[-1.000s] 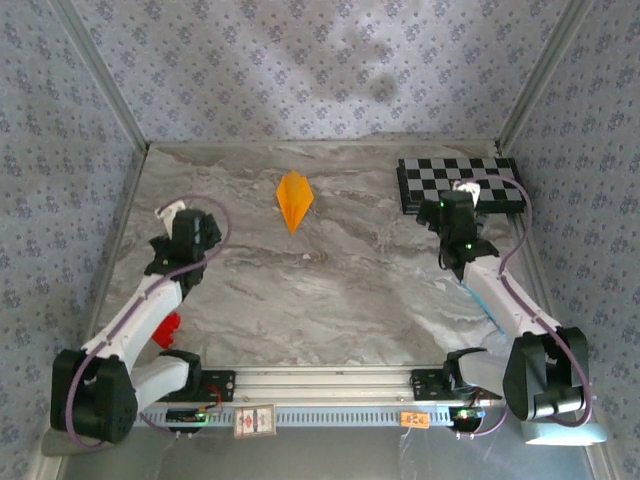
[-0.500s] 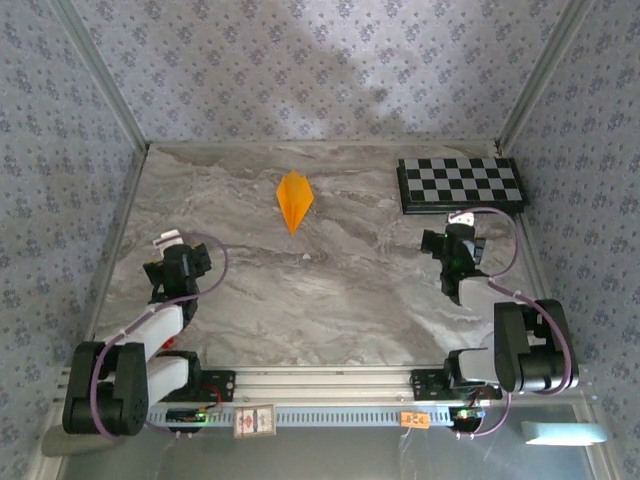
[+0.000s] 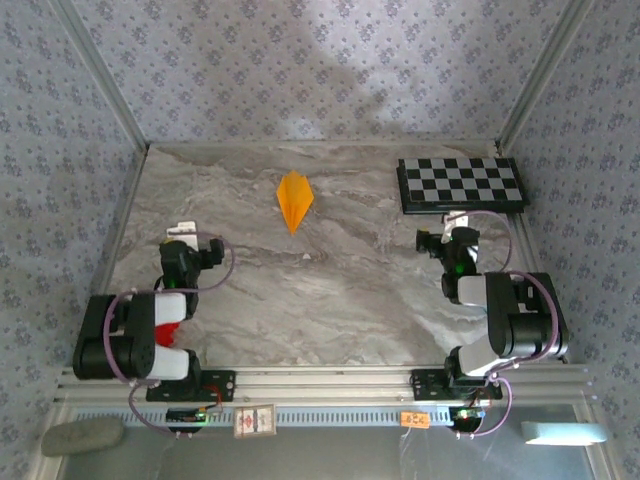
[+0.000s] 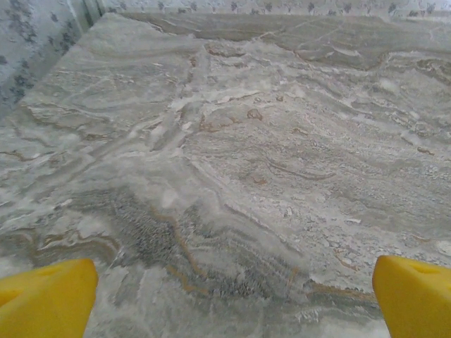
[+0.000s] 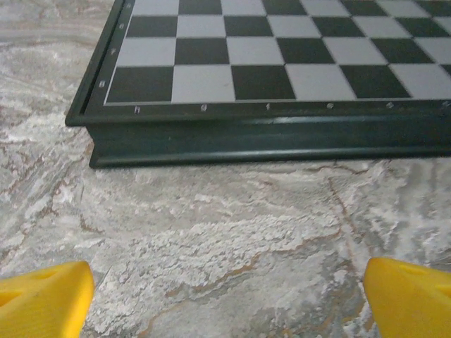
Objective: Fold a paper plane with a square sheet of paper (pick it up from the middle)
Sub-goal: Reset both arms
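centre table (image 3: pixel 330 290): open | far right: checkerboard (image 3: pixel 460 185) blocks (raised edge) | far middle: paper plane (image 3: pixel 294 200)

Paper plane (image 3: pixel 294 200) left of checkerboard (image 3: pixel 460 184)

Marble-patterned table (image 3: pixel 350 290) carries the paper plane (image 3: pixel 294 200), a checkerboard (image 3: pixel 460 184), and possibly 1 red piece (image 3: pixel 168 332).

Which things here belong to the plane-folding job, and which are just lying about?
Job:
- paper plane, already folded, far centre
- left gripper, open
- right gripper, open

Lying about:
- checkerboard, far right
- red piece, by the left arm's base
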You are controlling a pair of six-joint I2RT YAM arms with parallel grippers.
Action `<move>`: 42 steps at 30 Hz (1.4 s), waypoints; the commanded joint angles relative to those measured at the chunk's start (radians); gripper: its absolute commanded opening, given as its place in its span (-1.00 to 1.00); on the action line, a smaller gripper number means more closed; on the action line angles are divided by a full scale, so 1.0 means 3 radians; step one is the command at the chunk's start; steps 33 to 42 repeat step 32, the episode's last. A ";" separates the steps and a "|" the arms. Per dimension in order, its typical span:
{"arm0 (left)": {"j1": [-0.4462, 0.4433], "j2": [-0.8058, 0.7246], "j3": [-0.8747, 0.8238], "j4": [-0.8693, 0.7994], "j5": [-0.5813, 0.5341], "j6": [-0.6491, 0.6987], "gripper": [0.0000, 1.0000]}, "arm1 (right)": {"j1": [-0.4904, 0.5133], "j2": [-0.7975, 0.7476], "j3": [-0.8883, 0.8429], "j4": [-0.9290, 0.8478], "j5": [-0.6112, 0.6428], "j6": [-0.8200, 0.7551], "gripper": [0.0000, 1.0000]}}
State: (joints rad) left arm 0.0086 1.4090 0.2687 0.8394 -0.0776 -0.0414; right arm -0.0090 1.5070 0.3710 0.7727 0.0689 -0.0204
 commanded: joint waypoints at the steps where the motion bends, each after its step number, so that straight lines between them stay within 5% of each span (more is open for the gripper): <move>1: 0.0036 0.0200 0.0149 0.0337 0.0146 0.0027 1.00 | -0.0035 0.0047 0.0037 0.0181 -0.0098 -0.0060 1.00; 42: 0.0012 0.0424 0.0494 -0.0109 0.0023 0.0026 1.00 | -0.0076 0.0054 0.0077 0.0113 -0.0149 -0.0027 1.00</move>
